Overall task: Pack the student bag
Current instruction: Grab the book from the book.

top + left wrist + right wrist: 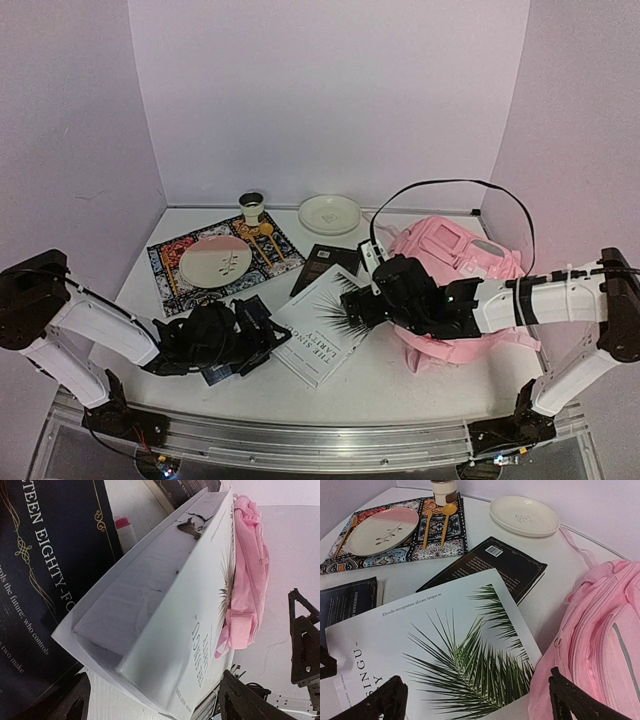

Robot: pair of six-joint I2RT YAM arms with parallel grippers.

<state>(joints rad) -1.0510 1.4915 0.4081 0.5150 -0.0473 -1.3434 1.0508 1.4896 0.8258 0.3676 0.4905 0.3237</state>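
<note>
Pink student bag [605, 645] beside right tool [475, 692], jaws spread

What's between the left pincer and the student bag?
The white palm-leaf book lies between the left pincer and the student bag, clearest in the top view.

pink plate [215, 262] on patterned mat [165, 260] | gold spoons [266, 232] | cup [252, 207] | cream plate [329, 213]

Books crowd mid-table, near edge open.
From white book [322, 335]: black book [325, 268] blocks 12 o'clock, student bag [455, 262] 3 o'clock, placemat [165, 264] 10 o'clock; bare table [400, 385] at 6 o'clock.
</note>
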